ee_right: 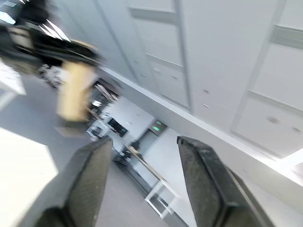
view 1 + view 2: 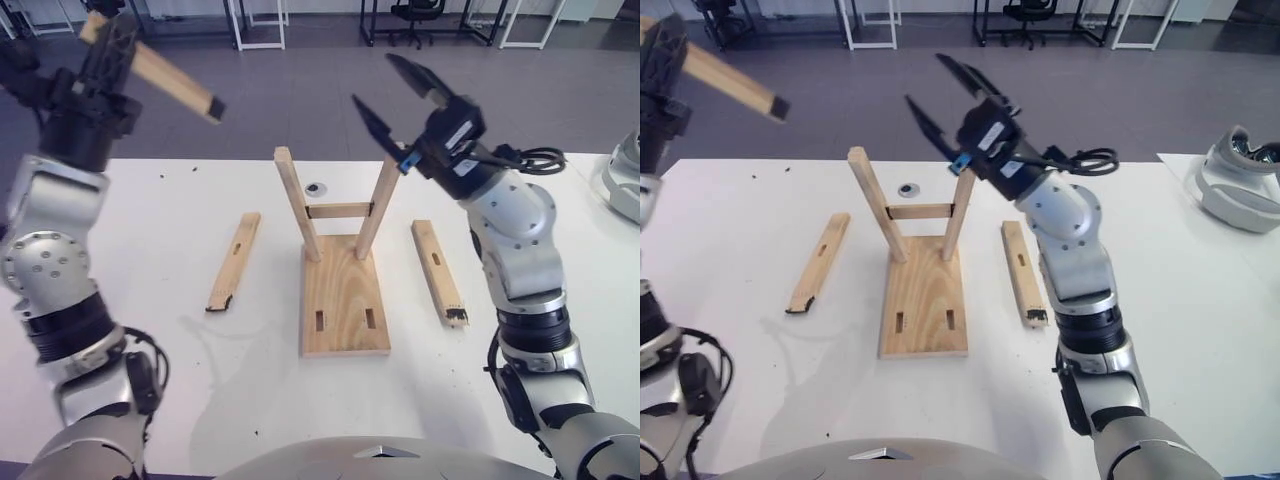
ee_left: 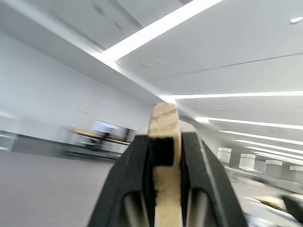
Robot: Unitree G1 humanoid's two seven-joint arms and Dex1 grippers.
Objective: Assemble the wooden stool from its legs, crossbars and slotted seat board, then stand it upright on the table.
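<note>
The slotted seat board (image 2: pixel 345 300) lies flat mid-table with two legs (image 2: pixel 298 203) (image 2: pixel 377 205) standing in its far slots, joined by a crossbar (image 2: pixel 338 210). Two loose wooden pieces lie flat, one on the left (image 2: pixel 234 260) and one on the right (image 2: pixel 438 271). My left gripper (image 2: pixel 112 55) is raised high at the far left, shut on a wooden crossbar (image 2: pixel 170 80) that points right and down; the wrist view shows that crossbar (image 3: pixel 164 165) clamped between the fingers. My right gripper (image 2: pixel 395 97) hangs open above the right standing leg, holding nothing.
A small round metal fitting (image 2: pixel 316 188) sits on the table behind the stool. A white headset (image 2: pixel 1232 182) rests at the far right edge. Chairs and table frames stand on the floor beyond the table.
</note>
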